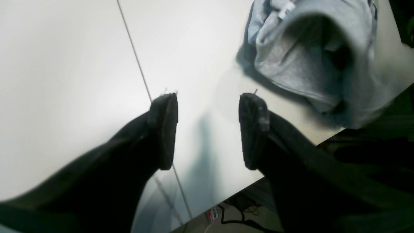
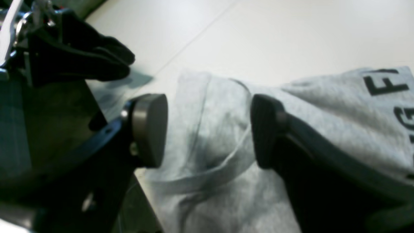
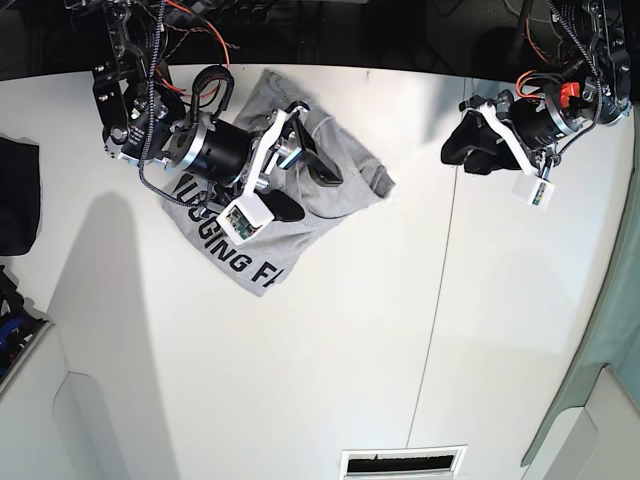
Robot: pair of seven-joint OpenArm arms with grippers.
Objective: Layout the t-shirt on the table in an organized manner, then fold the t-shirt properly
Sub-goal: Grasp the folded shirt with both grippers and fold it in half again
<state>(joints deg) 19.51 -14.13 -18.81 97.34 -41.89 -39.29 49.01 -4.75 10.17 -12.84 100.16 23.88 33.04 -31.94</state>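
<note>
Shirt [image 3: 262, 215] crumpled on table [image 3: 400, 330]. Right gripper [image 2: 208, 129] jaws wide above collar, apparently holding nothing; left gripper [image 1: 208, 129] wide, empty. Grab opposite edges, spread flat.

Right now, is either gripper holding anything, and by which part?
Nothing held. The right gripper is open over the t-shirt; the left gripper is open above bare table.

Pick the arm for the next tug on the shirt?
Right. Its hand hovers open directly over the bunched t-shirt; the left hand, also open, sits over bare table, well clear of the shirt.
</note>
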